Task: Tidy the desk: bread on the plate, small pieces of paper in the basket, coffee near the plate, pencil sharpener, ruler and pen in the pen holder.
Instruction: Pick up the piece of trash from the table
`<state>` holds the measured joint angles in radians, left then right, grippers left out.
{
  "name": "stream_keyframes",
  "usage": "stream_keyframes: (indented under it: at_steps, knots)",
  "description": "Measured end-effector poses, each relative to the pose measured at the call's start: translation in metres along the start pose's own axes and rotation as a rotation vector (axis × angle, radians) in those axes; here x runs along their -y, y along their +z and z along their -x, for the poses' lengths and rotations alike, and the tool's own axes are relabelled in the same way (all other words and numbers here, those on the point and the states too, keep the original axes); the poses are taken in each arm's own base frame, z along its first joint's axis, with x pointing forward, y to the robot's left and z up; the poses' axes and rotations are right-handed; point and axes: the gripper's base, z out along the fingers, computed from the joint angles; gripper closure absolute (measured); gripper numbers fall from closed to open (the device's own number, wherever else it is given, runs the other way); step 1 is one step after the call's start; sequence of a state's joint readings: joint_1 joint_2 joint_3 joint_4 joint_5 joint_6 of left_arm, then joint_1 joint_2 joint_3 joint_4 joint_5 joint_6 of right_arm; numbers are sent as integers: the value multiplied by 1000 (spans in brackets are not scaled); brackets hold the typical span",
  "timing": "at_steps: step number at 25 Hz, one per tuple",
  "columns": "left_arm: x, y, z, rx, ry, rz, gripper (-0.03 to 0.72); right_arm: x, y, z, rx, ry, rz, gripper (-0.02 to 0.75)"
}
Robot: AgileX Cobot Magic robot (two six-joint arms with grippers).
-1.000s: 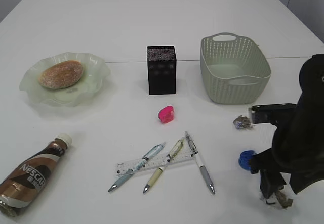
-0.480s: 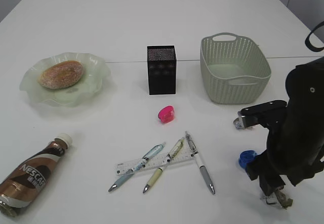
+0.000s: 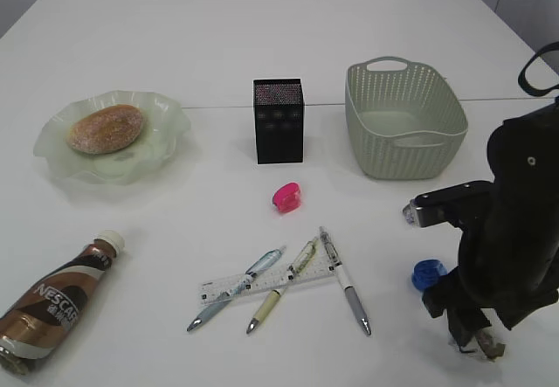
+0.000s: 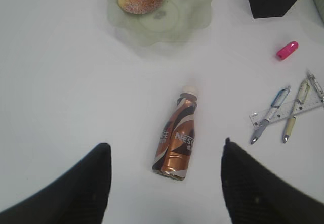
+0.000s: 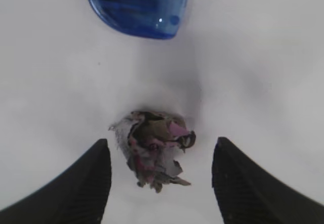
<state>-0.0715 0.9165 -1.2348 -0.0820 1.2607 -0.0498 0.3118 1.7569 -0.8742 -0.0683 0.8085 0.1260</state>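
Exterior view: bread sits on the plate, coffee lies flat at the tabletop's near-left, ruler under three pens, basket right of the pen holder.

Left wrist view: left end effector hangs spread above the lying coffee, gripping nothing.

Right wrist view: right end effector spread wide, a crumpled paper scrap between its fingers, untouched; blue sharpener just beyond.

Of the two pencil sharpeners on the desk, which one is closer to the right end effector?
The blue sharpener, lying right beside the right end effector. The pink sharpener lies farther away, below the pen holder.
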Motion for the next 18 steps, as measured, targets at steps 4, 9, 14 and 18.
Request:
stream_keyframes:
  at_steps: [4,9,14,18]
  knots:
    - [0,0,0,0,0,0,191,-1,9,0,-32,10,7,276]
    - [0,0,0,0,0,0,191,-2,17,1,-63,10,6,276]
    - [0,0,0,0,0,2,192,-2,19,1,-67,10,5,277]
    - [0,0,0,0,0,2,192,-2,19,3,-49,11,8,321]
